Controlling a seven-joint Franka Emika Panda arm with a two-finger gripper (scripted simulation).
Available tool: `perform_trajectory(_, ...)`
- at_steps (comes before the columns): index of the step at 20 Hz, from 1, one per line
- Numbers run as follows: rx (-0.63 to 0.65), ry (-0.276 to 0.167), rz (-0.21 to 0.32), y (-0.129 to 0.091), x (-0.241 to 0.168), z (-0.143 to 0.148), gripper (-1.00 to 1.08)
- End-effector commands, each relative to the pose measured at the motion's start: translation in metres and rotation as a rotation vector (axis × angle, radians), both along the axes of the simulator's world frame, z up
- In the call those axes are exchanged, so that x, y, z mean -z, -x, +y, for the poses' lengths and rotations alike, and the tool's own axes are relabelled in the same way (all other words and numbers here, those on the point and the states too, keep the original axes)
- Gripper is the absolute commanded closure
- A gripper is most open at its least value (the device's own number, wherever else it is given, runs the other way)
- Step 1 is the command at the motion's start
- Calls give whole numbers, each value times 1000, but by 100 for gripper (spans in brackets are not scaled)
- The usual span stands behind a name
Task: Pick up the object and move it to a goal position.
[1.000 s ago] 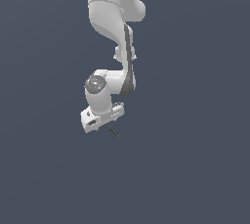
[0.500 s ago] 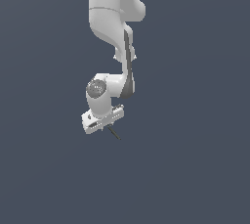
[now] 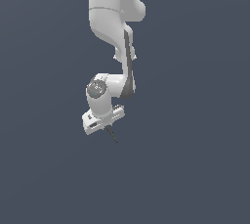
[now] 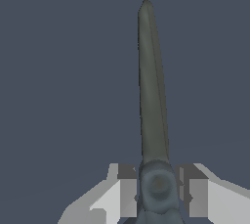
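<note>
jaws (image 4: 157, 189): clamping scissors (image 4: 152, 96) nr pivot
handling: looking light, stiff, thin; blades pointing 12 o'clock, prob slippery

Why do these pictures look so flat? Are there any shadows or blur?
Exterior view: even lighting, uniform grey-blue backdrop, no cast shadow under the arm; the scissors' blades are a thin dark sliver. Wrist view: the blades look huge and stretched by closeness, edges slightly soft, between the hand's fingers.
</note>
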State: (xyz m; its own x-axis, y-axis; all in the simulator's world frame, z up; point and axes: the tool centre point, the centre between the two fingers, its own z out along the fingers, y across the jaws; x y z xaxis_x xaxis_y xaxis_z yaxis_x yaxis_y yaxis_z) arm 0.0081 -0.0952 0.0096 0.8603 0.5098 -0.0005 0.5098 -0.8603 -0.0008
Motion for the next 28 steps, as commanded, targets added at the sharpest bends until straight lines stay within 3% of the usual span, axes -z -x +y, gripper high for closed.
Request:
perform_trajectory(1,0,0,-1,-1,-2,-1,108)
perform_trajectory(10,0,0,-1,-18,-36,-18,108)
perform_trajectory(28,1,0,-1,-84,-156,-80,108)
